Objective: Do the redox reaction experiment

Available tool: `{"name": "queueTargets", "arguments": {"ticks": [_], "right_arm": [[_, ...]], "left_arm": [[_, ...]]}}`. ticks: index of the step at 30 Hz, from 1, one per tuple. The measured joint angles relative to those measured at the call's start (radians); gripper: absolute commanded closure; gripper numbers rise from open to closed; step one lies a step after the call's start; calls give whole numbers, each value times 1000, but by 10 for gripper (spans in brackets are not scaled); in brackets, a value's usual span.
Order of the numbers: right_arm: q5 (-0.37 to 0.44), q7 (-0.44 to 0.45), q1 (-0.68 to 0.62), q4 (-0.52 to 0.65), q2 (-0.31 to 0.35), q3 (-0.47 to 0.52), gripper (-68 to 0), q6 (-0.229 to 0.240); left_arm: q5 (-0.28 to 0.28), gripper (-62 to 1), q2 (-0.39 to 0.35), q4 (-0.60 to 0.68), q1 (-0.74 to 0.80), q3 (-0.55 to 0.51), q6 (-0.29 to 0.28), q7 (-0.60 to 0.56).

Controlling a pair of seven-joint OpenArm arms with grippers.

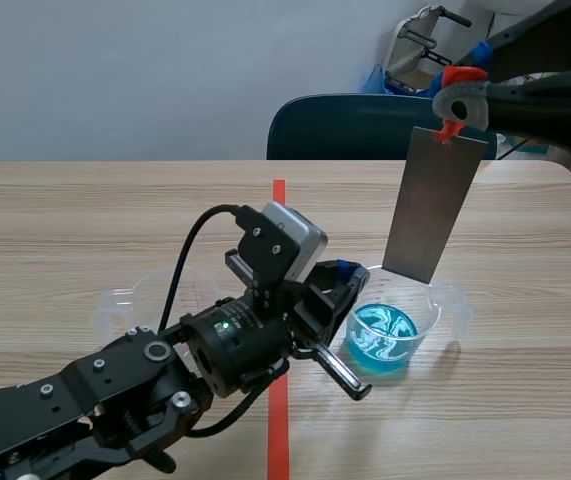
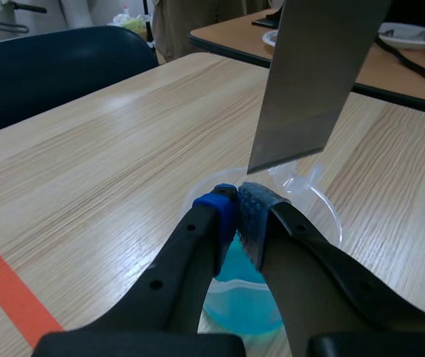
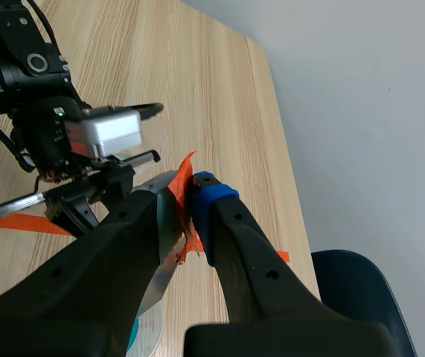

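Tabletop: we see a pale wood tabletop [image 1: 85, 210] running away from us, with a red tape line [image 1: 279, 195] down its middle.
Chair: a dark blue chair [image 1: 345, 125] stands behind the far edge.
Left arm: the left arm [image 1: 95, 400] comes in low from the left and reaches across the tape line toward the cup.
Other cup: a second clear cup with a handle stands left of the tape line. As far as we can tell, the cup of blue liquid stands apart from it.
Plate: a grey metal plate [image 1: 435, 205] hangs nearly upright from the right hand. Its lower edge is above the cup's far rim and clear of the liquid. In the left wrist view it hangs just ahead of the left hand's fingertips.
Cup: a clear cup [image 1: 382, 345] holding blue liquid stands right of the tape line, below the plate, with its near rim close to the left hand's fingers.
Left hand: the left hand [image 1: 353, 285] has its fingers drawn close together, close to the cup's near rim.
Right hand: the right hand [image 1: 452, 100], raised at the far right, pinches the plate's top end.
Tape tab: we see an orange tape tab [image 1: 450, 130] on the plate's top end, at the right hand's fingertips.
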Motion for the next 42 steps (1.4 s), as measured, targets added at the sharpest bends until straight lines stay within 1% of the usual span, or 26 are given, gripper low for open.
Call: {"name": "queueTargets", "arguments": {"ticks": [3, 7, 12, 18, 21, 24, 30, 31, 32, 34, 37, 40, 42], "right_arm": [[0, 0, 0, 0, 0, 0, -8, 0], [0, 0, 0, 0, 0, 0, -8, 0], [0, 0, 0, 0, 0, 0, -8, 0], [0, 0, 0, 0, 0, 0, -8, 0], [0, 0, 0, 0, 0, 0, -8, 0], [0, 0, 0, 0, 0, 0, -8, 0], [0, 0, 0, 0, 0, 0, -8, 0], [0, 0, 0, 0, 0, 0, -8, 0], [0, 0, 0, 0, 0, 0, -8, 0], [0, 0, 0, 0, 0, 0, -8, 0], [0, 0, 0, 0, 0, 0, -8, 0], [0, 0, 0, 0, 0, 0, -8, 0], [0, 0, 0, 0, 0, 0, -8, 0]], "left_arm": [[0, -21, -48, 6, 35, -11, 0, -17], [0, -21, -124, 64, 109, -51, 7, -16], [0, -21, -212, 183, 227, -129, 6, -14], [-5, -21, -330, 348, 394, -251, 10, -11], [-29, -21, -377, 408, 481, -306, 48, -11], [-34, -21, -403, 438, 567, -370, 47, -10], [-34, -22, -404, 477, 734, -533, 48, -11], [-34, -33, -404, 482, 760, -561, 48, -11], [-34, -49, -404, 486, 785, -587, 47, -12], [-34, -116, -404, 492, 832, -632, 45, -18], [-33, -280, -399, 494, 880, -677, 42, -21], [-34, -449, -373, 494, 903, -718, 42, -21], [-34, -535, -348, 494, 912, -750, 42, -21]]}}
